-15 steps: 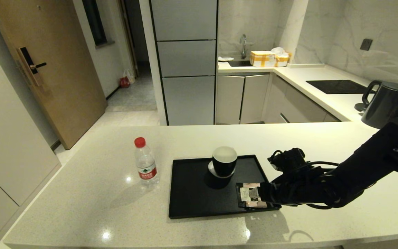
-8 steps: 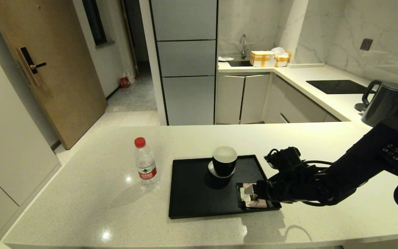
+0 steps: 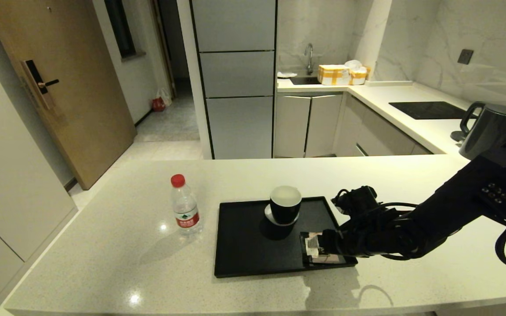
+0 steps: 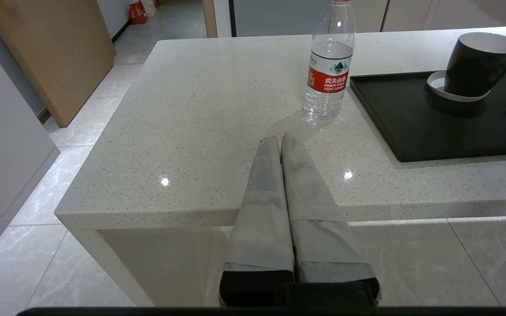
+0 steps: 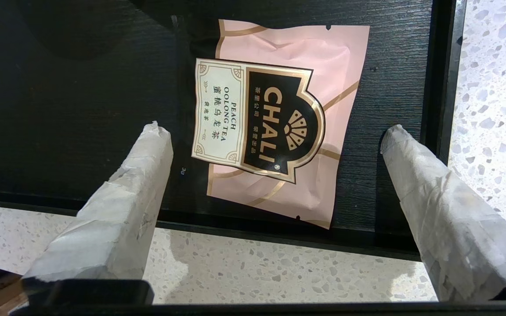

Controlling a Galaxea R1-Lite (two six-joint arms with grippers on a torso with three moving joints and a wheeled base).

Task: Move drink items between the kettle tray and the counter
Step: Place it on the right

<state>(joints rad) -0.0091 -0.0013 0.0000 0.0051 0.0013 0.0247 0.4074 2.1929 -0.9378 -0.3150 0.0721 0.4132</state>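
Between the right gripper's (image 5: pixel 275 131) wide-spread jaws lies the sachet (image 5: pixel 279 123), flat in the tray's (image 5: pixel 59 109) near corner, so closing should pinch it. Left gripper (image 4: pixel 281 142) rests pressed together short of the bottle (image 4: pixel 327 66) on the counter (image 4: pixel 213 109).

Light: dim, warm indoor light from overhead.
Glare: small bright spots on the glossy counter (image 3: pixel 135 299).
Shadows: soft — bottle (image 3: pixel 185 206) and cup (image 3: pixel 285 204) cast them toward the viewer.
Focus: sharp throughout — sachet (image 5: pixel 275 118) print legible.
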